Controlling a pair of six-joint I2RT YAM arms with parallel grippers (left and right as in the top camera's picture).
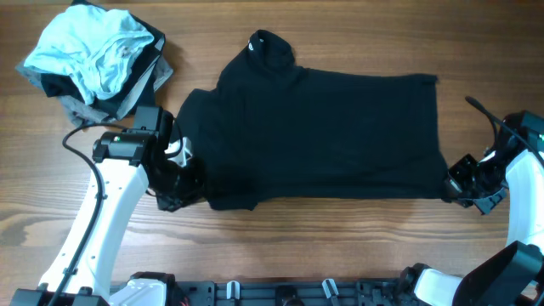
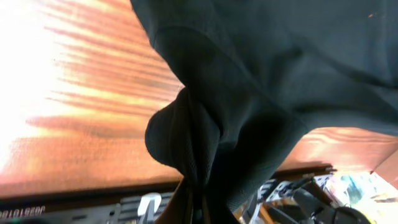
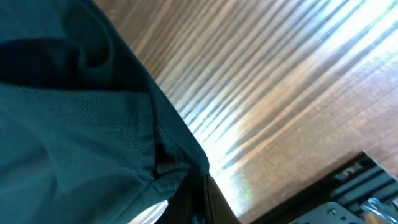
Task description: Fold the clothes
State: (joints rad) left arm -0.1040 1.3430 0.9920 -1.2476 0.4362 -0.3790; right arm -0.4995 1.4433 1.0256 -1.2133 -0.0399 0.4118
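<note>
Shirt (image 1: 331, 136), black, lies spread mid-desk, sleeve w/ small white mark (image 1: 253, 48) pointing to the far edge. Progress, my read: early. No clean fold shows yet. Body looks flat and roughly rectangular, but can't tell from overhead whether any part is already tucked under.

Left to right:
- Far-left corner of desk (image 1: 340, 255): a heap, light-blue garment (image 1: 89, 51) on top, grey garment (image 1: 106, 106) under it. Sits near the shirt, not touching as far as I can see. Neither arm is on it.
- Left gripper (image 1: 189, 183) at shirt's near-left corner, jaws closed on the cloth.
- Shirt body fills the middle, a few soft wrinkles.
- Right gripper (image 1: 450, 183) at shirt's near-right corner, close to desk's right edge, also clamped on the cloth.

Still to do, judged: basically all the folding. With both near corners pinched, prob. the near edge gets carried over toward the far edge, then more folds and squaring up.

Views: overhead gives layout, sleeve, mark and heap, but the gripper bodies hide the actual pinch. Left wrist shows it: cloth gathered into a bunched ridge running down into the jaws, bare wood beyond, so the corner seems slightly raised. Right wrist shows the weave up close and the shirt's edge drawn into the jaws, w/ bare wood alongside. Neither wrist view shows the heap.
</note>
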